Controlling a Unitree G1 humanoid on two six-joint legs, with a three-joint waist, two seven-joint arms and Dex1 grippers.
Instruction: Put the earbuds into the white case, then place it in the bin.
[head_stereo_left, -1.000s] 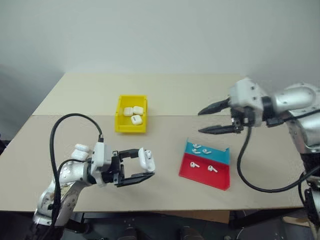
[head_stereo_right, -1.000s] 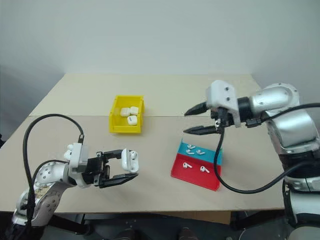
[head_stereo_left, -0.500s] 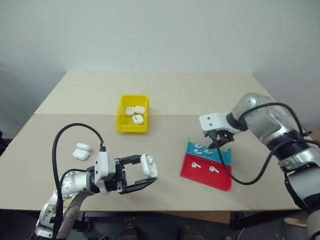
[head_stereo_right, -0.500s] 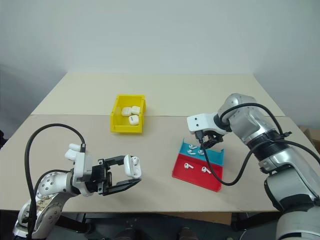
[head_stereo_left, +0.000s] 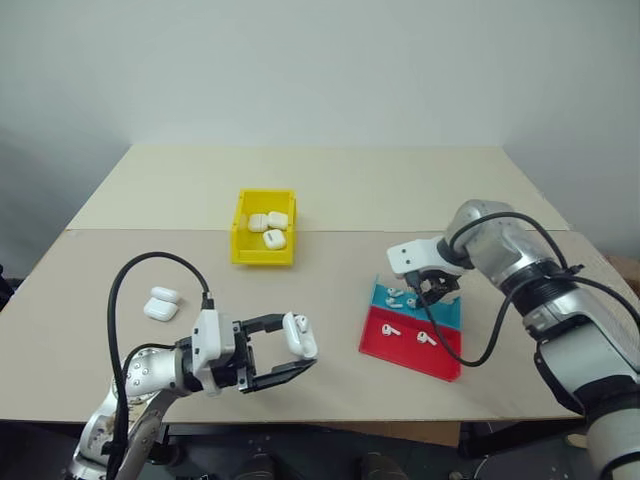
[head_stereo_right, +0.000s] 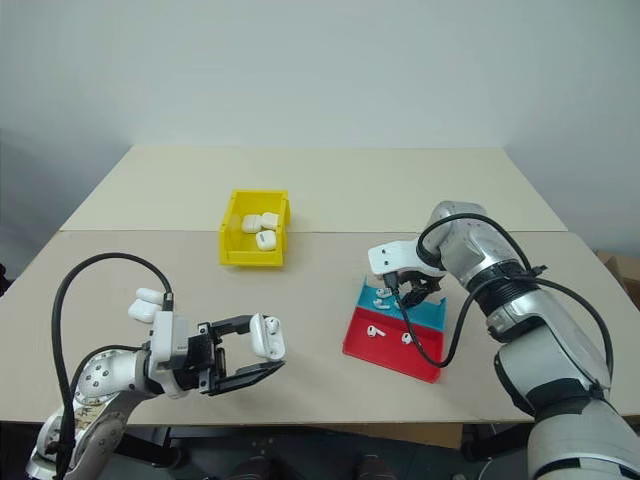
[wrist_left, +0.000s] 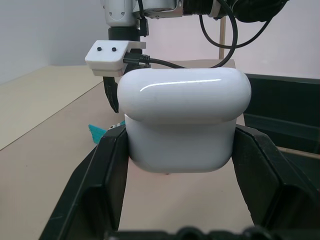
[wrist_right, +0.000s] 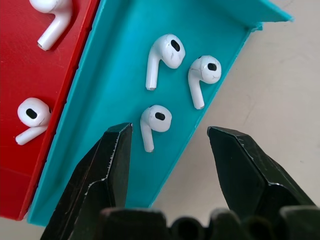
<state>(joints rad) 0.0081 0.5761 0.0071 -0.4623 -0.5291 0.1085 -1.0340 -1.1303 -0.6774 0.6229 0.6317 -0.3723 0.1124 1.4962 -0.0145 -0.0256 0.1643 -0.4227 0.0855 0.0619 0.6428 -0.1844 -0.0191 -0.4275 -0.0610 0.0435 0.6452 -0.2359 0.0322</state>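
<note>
Hovering spread-fingered, right gripper (wrist_right: 167, 150) just above three tiny glossy white earbuds (wrist_right: 156, 121) lying in the teal half of a flat red-and-blue tray (head_stereo_left: 440, 350); two more lying on the red half. Clamping a small glossy white rounded case (wrist_left: 184, 117), left gripper (head_stereo_left: 296, 352) near the table's front edge. Sitting well apart beyond, small bright yellow open-top bin (head_stereo_left: 243, 250) holding three white cases, a spare case (head_stereo_left: 161, 303) lying left.

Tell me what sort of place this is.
Probably a robot test bench in a lab: a bare tan table against a blank wall, with sorted props set out, a yellow bin of white cases and a red-and-blue tray of loose earbuds.
</note>
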